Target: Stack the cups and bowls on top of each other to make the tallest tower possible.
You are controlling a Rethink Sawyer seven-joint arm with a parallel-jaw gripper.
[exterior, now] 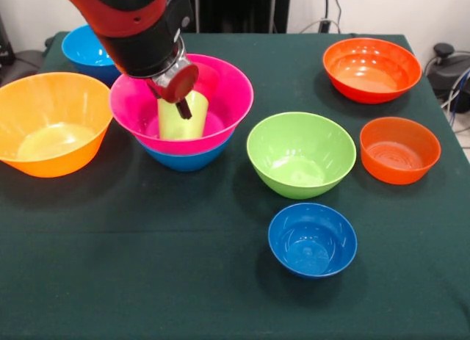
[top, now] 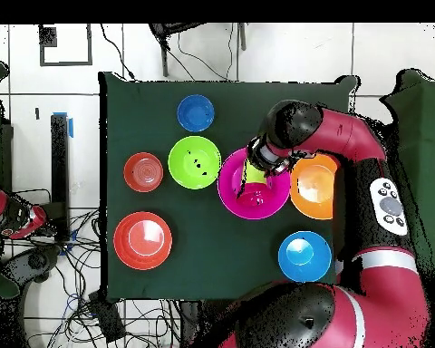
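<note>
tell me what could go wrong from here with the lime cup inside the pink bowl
1. The lime-green plastic cup stands off-centre inside the large pink plastic bowl; on the curved floor it may tip once let go.
2. The gripper hangs low inside that bowl; pulling out, it could catch the rim and shift it on the blue bowl underneath.

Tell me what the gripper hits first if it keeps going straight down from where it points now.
Most likely the lime cup standing in the pink bowl. The gripper sits right over or at the cup, though whether they touch is unclear. Below it lies the pink bowl's floor.
</note>
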